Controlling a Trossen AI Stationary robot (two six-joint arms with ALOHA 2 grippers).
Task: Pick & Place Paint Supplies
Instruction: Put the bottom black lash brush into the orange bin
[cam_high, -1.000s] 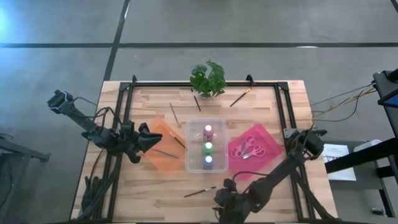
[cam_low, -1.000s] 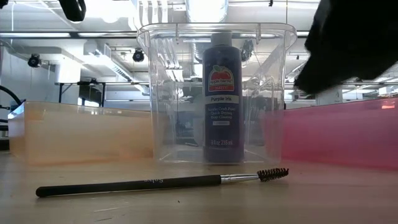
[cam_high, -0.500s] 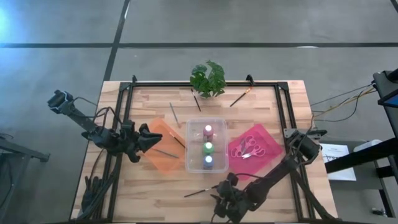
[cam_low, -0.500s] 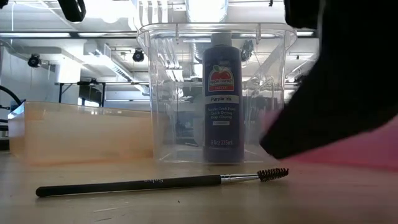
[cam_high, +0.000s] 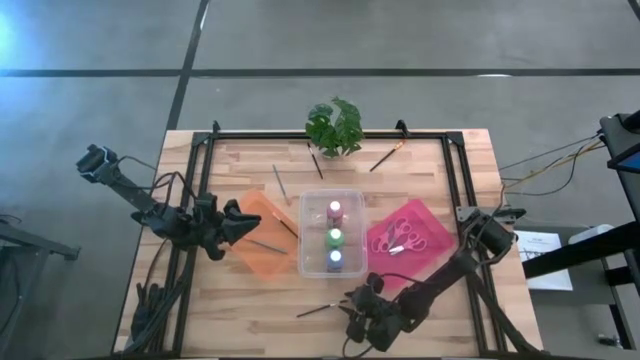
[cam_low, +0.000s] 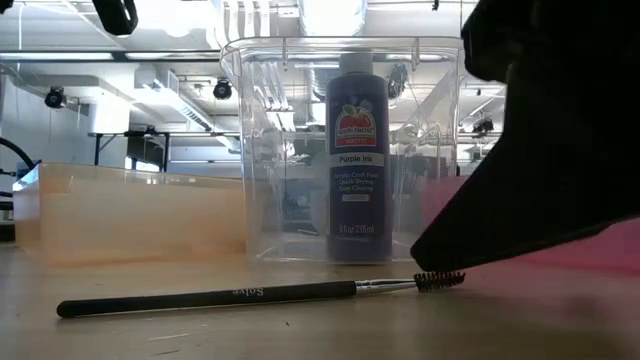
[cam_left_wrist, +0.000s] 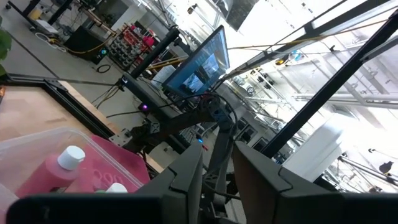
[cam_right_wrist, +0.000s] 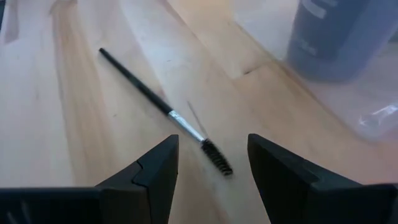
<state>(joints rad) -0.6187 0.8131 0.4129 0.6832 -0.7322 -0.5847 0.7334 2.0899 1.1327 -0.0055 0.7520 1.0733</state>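
Table (cam_high: 250, 290): pale wood planks, visible grain, matt, smooth finish. Frame rails (cam_high: 452, 170) around it: black, metallic look.

Bin (cam_low: 345, 150): clear hard plastic, glossy, picks up ceiling-light glare. Bottle (cam_low: 360, 160) inside: dark purple plastic, smooth, with a printed paper-like label.

Brush (cam_low: 250, 293): slim black handle with slight sheen, silvery metal ferrule, coarse dark bristle tip.

Orange tray (cam_low: 130, 210) and pink tray (cam_low: 540, 215): translucent plastic, frosted look.

My right gripper (cam_right_wrist: 211, 163): fingers matt black, hard plastic look, parted over the bristle end.
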